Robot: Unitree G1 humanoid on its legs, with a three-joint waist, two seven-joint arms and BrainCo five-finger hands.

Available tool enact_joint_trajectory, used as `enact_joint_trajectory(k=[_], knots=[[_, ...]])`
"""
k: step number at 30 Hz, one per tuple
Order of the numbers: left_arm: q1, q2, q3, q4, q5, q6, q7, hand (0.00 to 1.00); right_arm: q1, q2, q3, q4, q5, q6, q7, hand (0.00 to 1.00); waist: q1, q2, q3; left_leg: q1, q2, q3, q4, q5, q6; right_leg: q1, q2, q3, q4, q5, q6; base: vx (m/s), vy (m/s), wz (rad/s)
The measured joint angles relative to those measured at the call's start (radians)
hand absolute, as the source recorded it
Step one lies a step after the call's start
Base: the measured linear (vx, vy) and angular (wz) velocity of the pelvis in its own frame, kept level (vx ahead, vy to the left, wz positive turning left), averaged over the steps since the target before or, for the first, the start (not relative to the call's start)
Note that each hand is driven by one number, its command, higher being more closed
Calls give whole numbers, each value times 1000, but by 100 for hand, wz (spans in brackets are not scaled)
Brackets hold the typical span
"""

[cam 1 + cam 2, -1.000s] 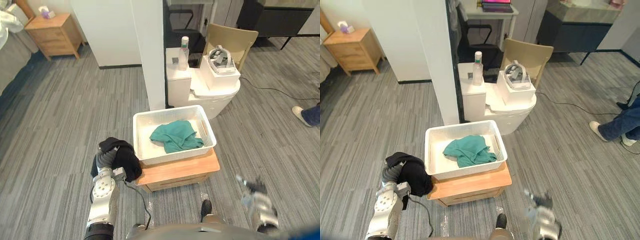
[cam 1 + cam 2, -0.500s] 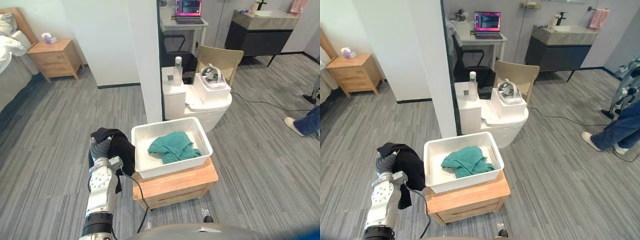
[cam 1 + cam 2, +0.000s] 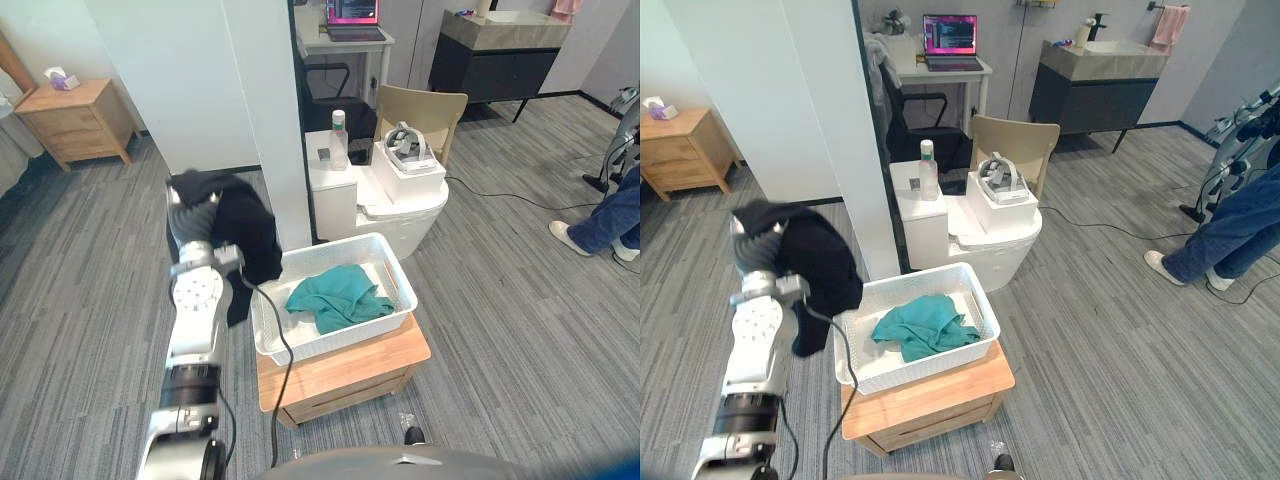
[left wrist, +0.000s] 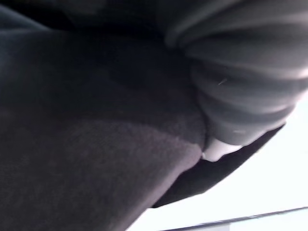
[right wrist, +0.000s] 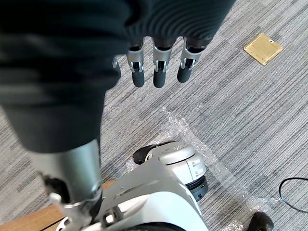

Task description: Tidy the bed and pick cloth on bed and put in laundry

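A black cloth (image 3: 245, 235) hangs in the air from my raised left hand (image 3: 195, 215), draped over it and down its right side. It hangs just left of the white laundry basket (image 3: 330, 342) and a little above the basket's left rim. The basket stands on a low wooden table (image 3: 350, 372) and holds a crumpled teal cloth (image 3: 335, 295). In the left wrist view the black cloth (image 4: 86, 144) lies right against the hand's ribbed cover. My right hand (image 5: 159, 67) hangs low over the floor, its fingers straight and holding nothing.
A white pillar (image 3: 265, 120) rises just behind the black cloth. Behind the basket stands a white round unit (image 3: 390, 205) with a bottle and a box, then a tan chair (image 3: 425, 110). A wooden nightstand (image 3: 70, 115) is far left. A person's legs (image 3: 605, 215) are at the right.
My left arm has lifted the black cloth from low beside the table to above the basket's left rim. The camera has tilted up, and the right hand has dropped out of the eye views.
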Motion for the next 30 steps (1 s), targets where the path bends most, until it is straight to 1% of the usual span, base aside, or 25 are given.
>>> enact_joint_trajectory(k=[1, 3, 5, 6, 7, 8, 9, 12, 14, 18, 23, 26, 30], knots=[[-32, -1, -26, 0, 1, -6, 10, 100, 0, -1, 0, 0, 0, 0, 2, 0, -2, 2, 5, -1, 0, 0, 3, -2, 1, 0, -1, 0, 0, 0, 0, 0, 0, 0], [-63, -29, -95, -26, 31, -7, 17, 100, 0, -5, 0, 1, 0, -1, 6, 0, -5, 9, 11, -4, 0, 1, 17, -10, 2, 0, -2, 4, 0, 0, 0, 0, -16, -4], [-67, -82, -174, -46, 92, -6, 6, 100, 0, -13, 0, 7, 0, -1, 11, 0, -12, 18, 23, -9, 3, 3, 39, -25, 3, 0, -4, 10, 0, 0, 0, -6, -20, -7], [-67, -93, -187, -46, 100, -4, 0, 100, 0, -13, -1, 7, 0, -1, 11, 0, -16, 20, 27, -10, 4, 5, 45, -28, 2, 0, -4, 12, 0, 0, 0, -19, -27, -7], [-67, -106, -198, -46, 111, -1, -5, 100, 0, -13, 0, 7, -1, 0, 14, 0, -30, 22, 35, -10, 6, 7, 49, -30, 2, 0, -2, 14, 0, 0, 0, -31, -36, -8], [-68, -110, -207, -46, 114, 4, -7, 100, 3, -12, 0, 8, -1, 0, 19, 0, -38, 24, 42, -8, 8, 11, 52, -31, 2, 0, 0, 14, 0, 0, 0, -36, -41, -9], [-68, -110, -213, -46, 117, 8, -8, 100, 6, -12, 0, 10, -1, 1, 21, 0, -39, 25, 44, -7, 10, 13, 52, -31, 1, 0, 2, 15, 0, 0, 0, -40, -47, -9], [-68, -120, -229, -44, 140, 16, -30, 100, 36, -2, 0, 16, -1, 1, 26, 0, -33, 30, 53, -5, 15, 23, 62, -36, -2, 0, 5, 20, 0, 0, 0, -46, -49, -7], [-67, -132, -259, -44, 149, 16, -43, 100, 52, 5, -1, 16, -1, 2, 26, 0, -30, 34, 56, -3, 14, 30, 62, -36, -2, 0, 5, 25, 0, 0, 1, -28, -25, -5], [-49, -150, -296, -44, 178, 16, -67, 100, 53, 10, -1, 10, -2, 2, 26, 0, -32, 36, 59, 5, 15, 41, 61, -39, -4, 0, 9, 40, 0, 1, 1, -16, -22, -9], [25, -186, -299, -44, 188, 21, -89, 100, 56, 11, 1, -14, -2, 1, 25, 0, -34, 38, 71, 15, 18, 61, 61, -45, -8, -3, 14, 47, 0, 1, 2, -13, -25, -10], [57, -186, -297, -44, 188, 37, -95, 100, 56, 13, 5, -30, -2, 1, 24, 0, -33, 35, 86, 13, 20, 68, 62, -46, -9, -7, 14, 47, 0, 1, 2, -4, -8, -1], [75, -189, -294, -40, 188, 43, -107, 100, 56, 12, 17, -39, -2, 1, 21, 0, -28, 35, 87, -15, 26, 84, 64, -46, -9, -42, 15, 54, 0, 4, 3, -7, -41, -7]])
